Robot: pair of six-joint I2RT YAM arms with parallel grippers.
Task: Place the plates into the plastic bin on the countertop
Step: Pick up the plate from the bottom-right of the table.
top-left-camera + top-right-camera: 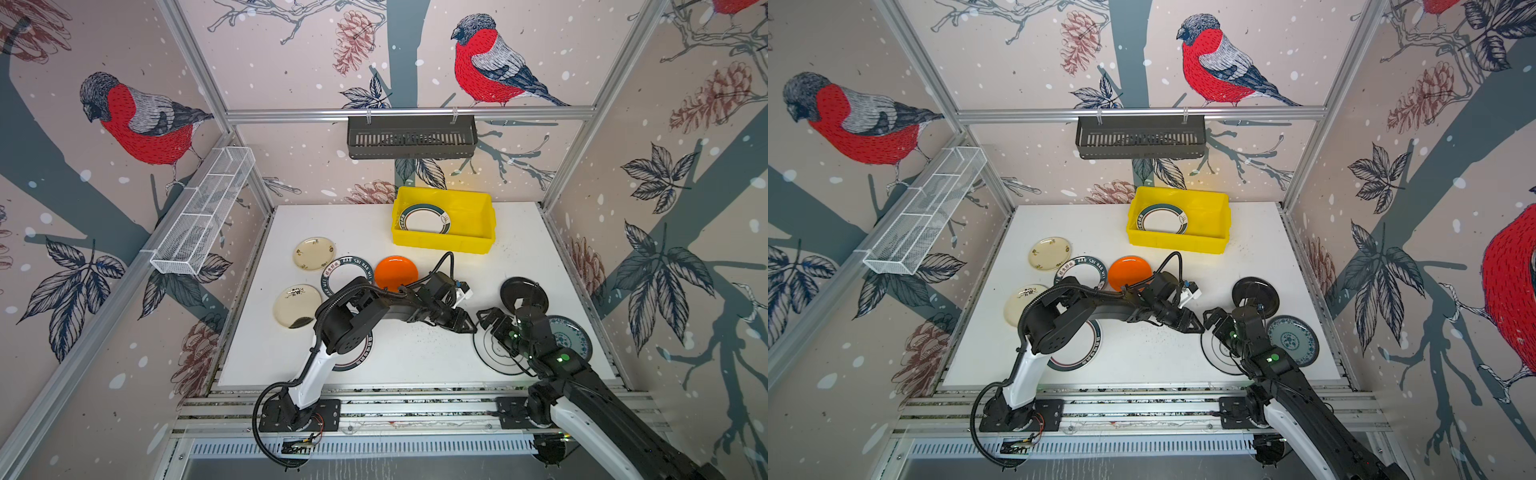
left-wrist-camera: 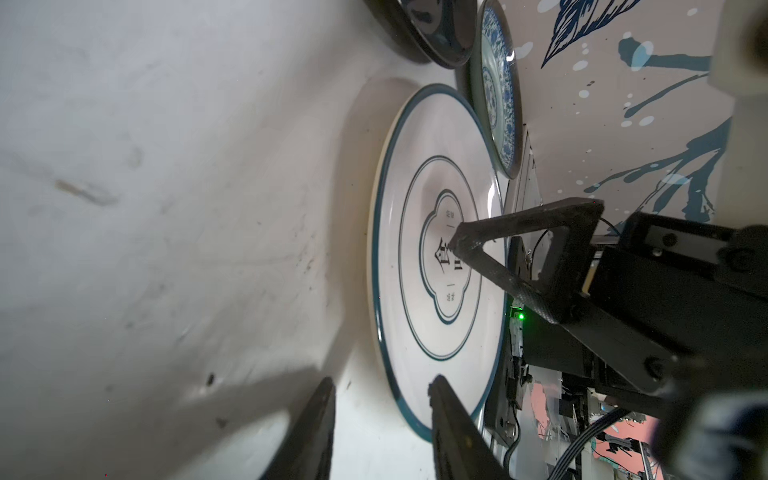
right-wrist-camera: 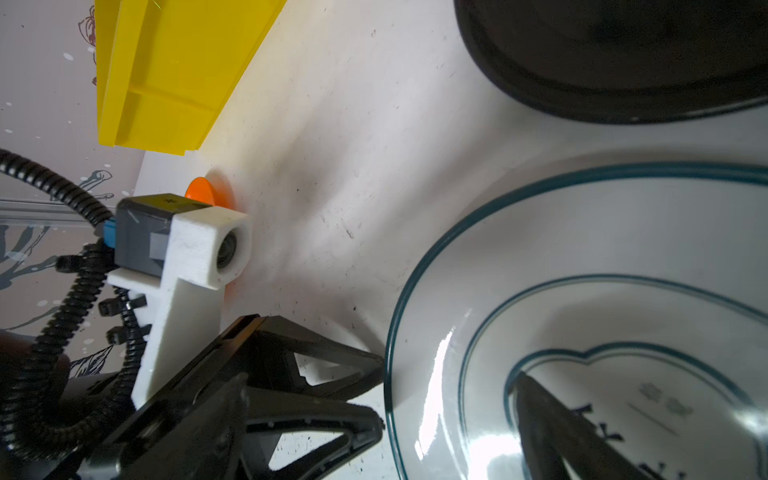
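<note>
A white plate with thin dark rings [image 1: 490, 362] [image 2: 415, 199] lies at the countertop's [image 1: 415, 357] front right. My left gripper [image 1: 468, 328] [image 2: 382, 395] is open at its left edge, one finger over the rim and one over bare table. My right gripper [image 1: 496, 328] stands open above it, one fingertip [image 2: 457, 245] at the plate's centre. The yellow plastic bin [image 1: 440, 242] at the back holds one green-rimmed plate [image 1: 419, 220]. Black [image 1: 515, 289] and teal-patterned [image 1: 575, 337] plates lie to the right. Orange [image 1: 396, 270], lettered [image 1: 347, 266] and two cream [image 1: 313, 253] plates lie to the left.
Another rimmed plate [image 1: 359, 357] lies partly under my left arm. A dark slotted basket [image 1: 411, 137] hangs on the back rail. A white wire-mesh basket [image 1: 208, 212] hangs on the left wall. Aluminium rails [image 1: 415, 405] edge the front.
</note>
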